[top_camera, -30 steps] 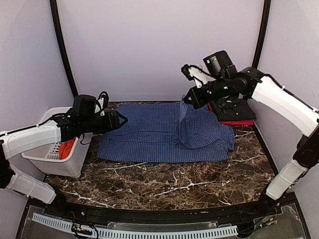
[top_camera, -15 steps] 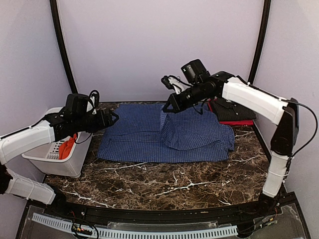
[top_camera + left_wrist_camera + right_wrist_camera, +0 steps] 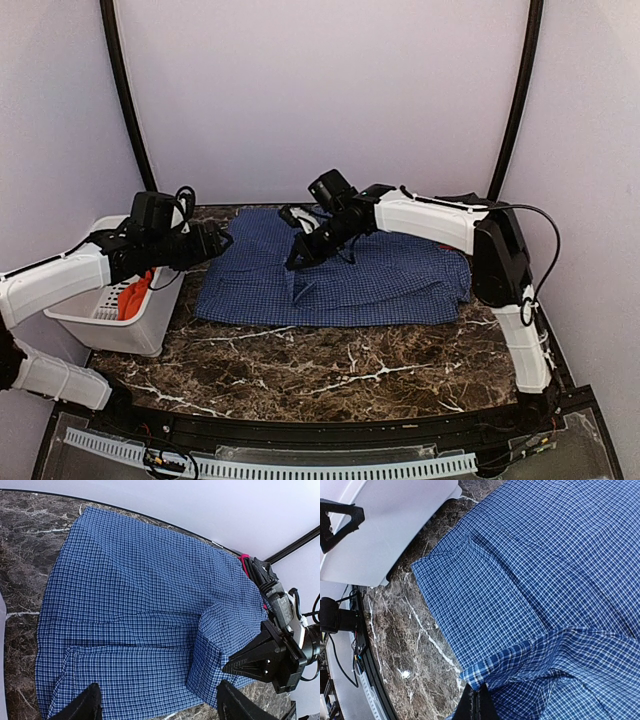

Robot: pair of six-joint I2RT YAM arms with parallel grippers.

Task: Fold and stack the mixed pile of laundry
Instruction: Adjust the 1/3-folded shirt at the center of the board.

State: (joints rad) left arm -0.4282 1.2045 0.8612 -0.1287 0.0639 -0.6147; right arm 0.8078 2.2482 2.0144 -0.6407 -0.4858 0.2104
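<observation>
The blue-and-white checked shirt [image 3: 390, 275] lies spread across the marble table [image 3: 350, 370]. My right gripper [image 3: 297, 262] is low over its middle, shut on a cuff-like edge [image 3: 520, 652] pulled over from the right side, so the cloth forms a raised fold [image 3: 220, 630]. In the right wrist view the right gripper [image 3: 479, 700] pinches that striped edge. My left gripper [image 3: 222, 240] hovers by the shirt's left edge, open and holding nothing; its fingers [image 3: 90, 707] frame the shirt [image 3: 130, 600]. An orange-red shirt [image 3: 133, 297] lies in the basket.
A white slotted basket [image 3: 105, 325] stands at the table's left edge, under my left arm. At the back right, a black and red folded bundle [image 3: 252, 565] lies beyond the shirt. Bare marble runs along the front of the table.
My right gripper has swept left and down, dragging the shirt's right part over its middle. The left gripper has drawn back slightly toward the basket and opened a little wider.
</observation>
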